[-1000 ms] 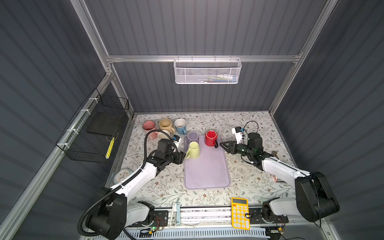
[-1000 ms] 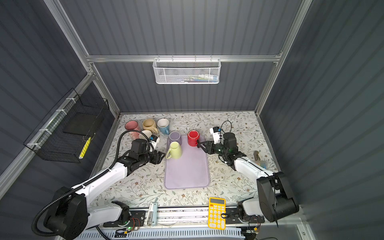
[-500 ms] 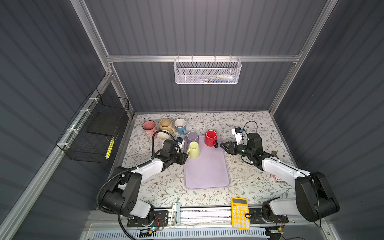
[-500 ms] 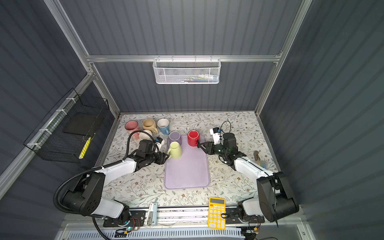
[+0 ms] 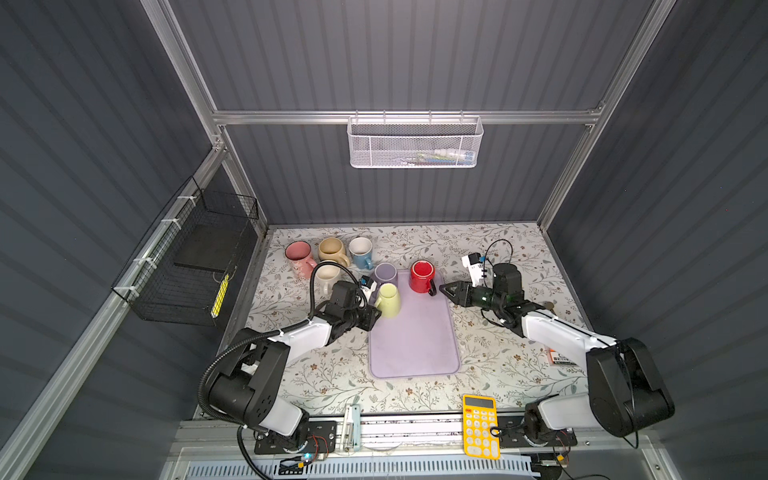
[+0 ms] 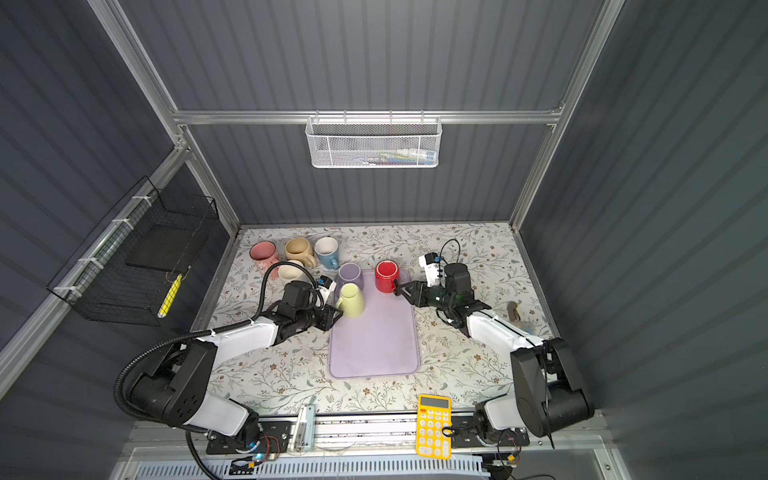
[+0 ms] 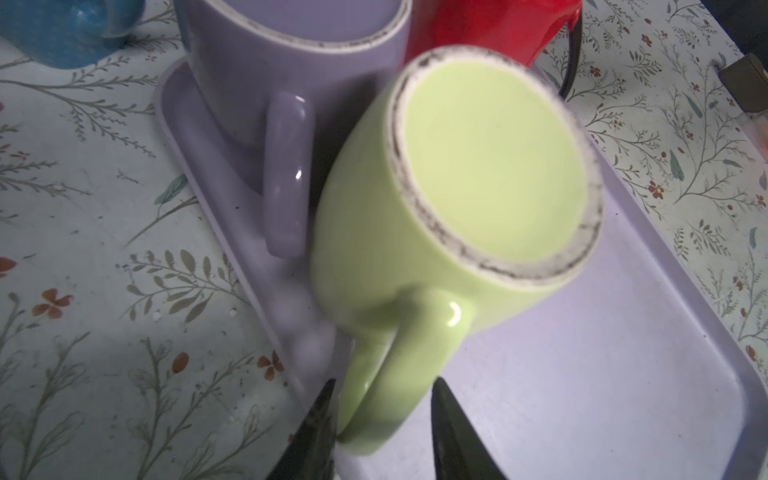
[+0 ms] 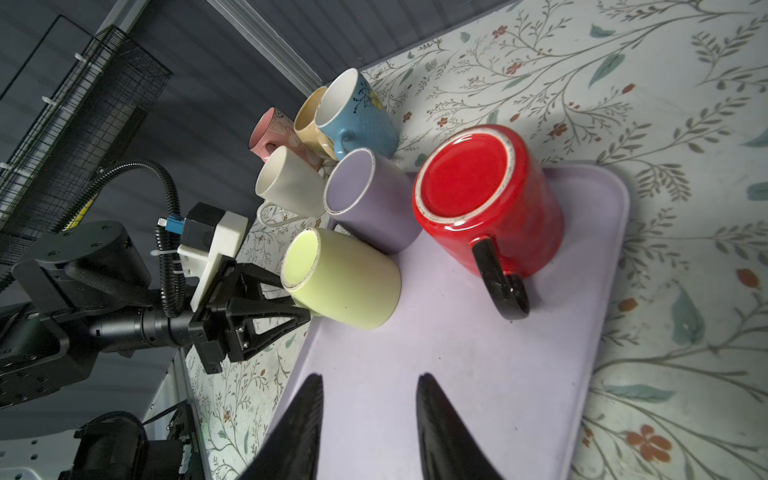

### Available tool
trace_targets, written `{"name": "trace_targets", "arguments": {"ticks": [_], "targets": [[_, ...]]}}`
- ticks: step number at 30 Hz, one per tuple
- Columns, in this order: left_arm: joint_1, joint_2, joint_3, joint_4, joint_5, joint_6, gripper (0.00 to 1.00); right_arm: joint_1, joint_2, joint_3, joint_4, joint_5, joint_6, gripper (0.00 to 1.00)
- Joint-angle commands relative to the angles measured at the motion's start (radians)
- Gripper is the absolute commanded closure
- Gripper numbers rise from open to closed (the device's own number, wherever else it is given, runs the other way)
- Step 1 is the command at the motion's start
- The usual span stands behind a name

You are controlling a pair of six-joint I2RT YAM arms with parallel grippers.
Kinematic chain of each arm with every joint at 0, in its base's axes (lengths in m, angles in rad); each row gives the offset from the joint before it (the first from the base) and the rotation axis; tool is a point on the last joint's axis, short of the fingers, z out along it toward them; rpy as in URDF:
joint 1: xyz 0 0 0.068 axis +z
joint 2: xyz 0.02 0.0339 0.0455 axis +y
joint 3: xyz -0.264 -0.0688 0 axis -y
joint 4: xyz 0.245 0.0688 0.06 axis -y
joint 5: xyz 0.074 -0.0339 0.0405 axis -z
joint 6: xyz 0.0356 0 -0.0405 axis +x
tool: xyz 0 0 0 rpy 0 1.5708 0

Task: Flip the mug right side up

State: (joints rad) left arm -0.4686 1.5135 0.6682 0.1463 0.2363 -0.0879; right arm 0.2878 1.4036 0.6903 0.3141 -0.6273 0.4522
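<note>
The left gripper (image 7: pixel 382 390) sets its fingers either side of the handle (image 7: pixel 399 365) of the lime-green mug (image 7: pixel 436 199), close against it; whether they pinch it I cannot tell. That mug stands base up at the left edge of the lilac tray (image 7: pixel 582 395), toward its far end. The right gripper (image 8: pixel 370 378) is moderately parted and empty above the tray.

The tray lies on a floral tablecloth (image 5: pixel 498 357) inside dark grey ribbed walls (image 5: pixel 395 62).

Just beside the green mug, a purple mug (image 7: pixel 257 75) and a red mug (image 7: pixel 478 25) also sit base up on the tray. The red mug's black handle (image 8: pixel 498 274) faces the right fingers. Pink (image 5: pixel 298 252), tan (image 5: pixel 331 248), blue (image 5: pixel 360 250) and cream (image 5: pixel 328 275) mugs are grouped on the cloth behind.

Both arms reach low from the front rail and angle inward.
</note>
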Motion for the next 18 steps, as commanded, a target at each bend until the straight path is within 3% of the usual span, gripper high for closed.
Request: {"name": "trace_targets", "arguments": {"ticks": [1, 11, 18], "targets": [[-0.011, 0.012, -0.013, 0.012, -0.008, -0.009, 0.62, -0.004, 0.009, 0.014, 0.018, 0.001, 0.004, 0.61], [-0.044, 0.08, 0.001, 0.012, -0.081, -0.017, 0.58, -0.004, 0.013, 0.001, 0.032, 0.007, 0.005, 0.61], [-0.045, 0.086, -0.011, 0.056, -0.095, -0.018, 0.65, -0.004, 0.015, -0.002, 0.04, 0.009, 0.006, 0.61]]}}
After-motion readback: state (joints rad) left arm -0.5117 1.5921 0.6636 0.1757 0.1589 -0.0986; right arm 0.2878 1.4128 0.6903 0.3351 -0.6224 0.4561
